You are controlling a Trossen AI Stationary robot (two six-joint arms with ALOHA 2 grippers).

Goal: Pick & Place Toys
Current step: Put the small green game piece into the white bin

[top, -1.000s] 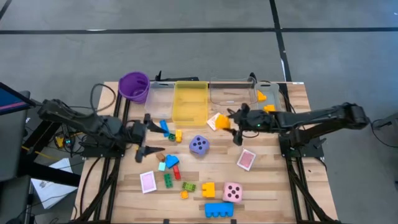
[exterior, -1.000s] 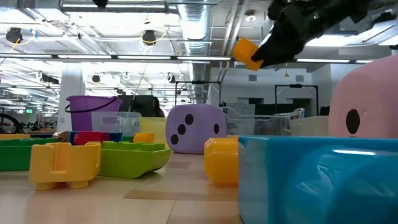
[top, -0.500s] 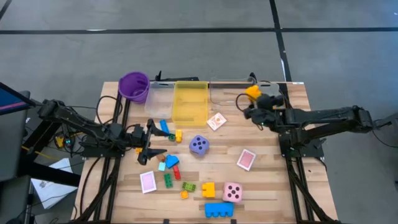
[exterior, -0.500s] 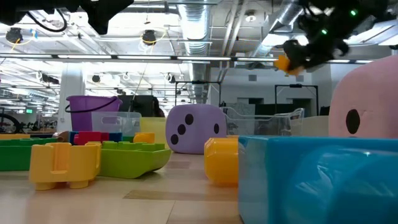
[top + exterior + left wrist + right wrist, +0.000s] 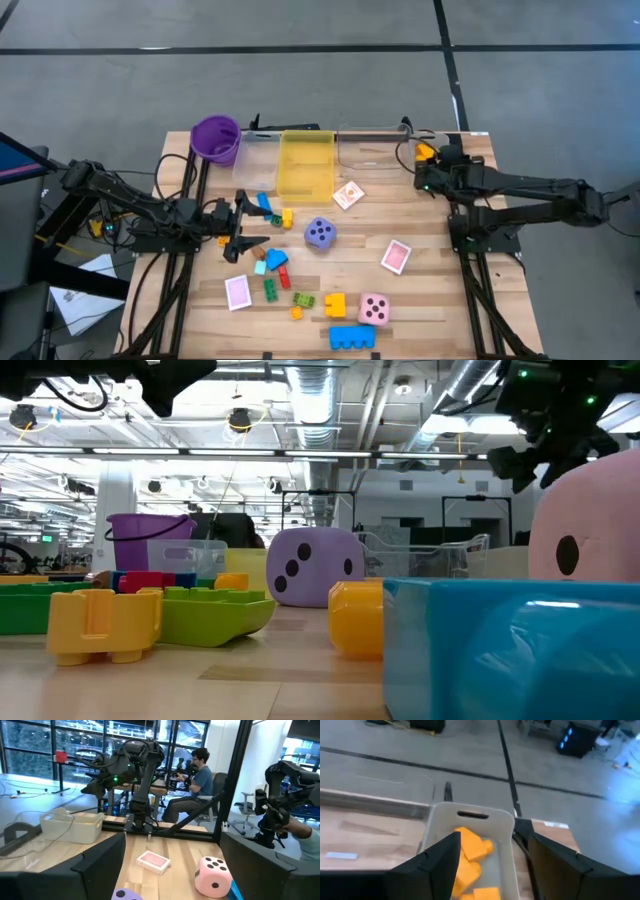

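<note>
The right gripper (image 5: 424, 170) hangs over the clear bin (image 5: 432, 140) at the far right of the table (image 5: 430, 290), and its fingers (image 5: 437, 860) stand apart with nothing between them. Straight ahead of them in the right wrist view, orange bricks (image 5: 470, 855) lie piled inside that bin; from above, 1 orange brick (image 5: 426, 152) shows just beyond the gripper.

The left gripper (image 5: 240, 222) is held high over the left half of the table with its jaws spread wide and empty, next to a blue brick (image 5: 264, 203) and a small yellow brick (image 5: 287, 217).

The remaining toys are scattered over the middle and near part of the table. The purple die (image 5: 320, 234) lies near the centre, the pink die (image 5: 374, 308) toward the near edge, and a large blue brick (image 5: 352, 337) is just nearer than it. A yellow brick (image 5: 334, 304) lies left of the pink die. 3 playing cards lie apart: 1 near the yellow bin (image 5: 305, 165), 1 pink-backed card (image 5: 396, 256) to the right, and 1 (image 5: 238, 292) on the near left. The purple cup (image 5: 215, 139) stands at the far left corner.
</note>
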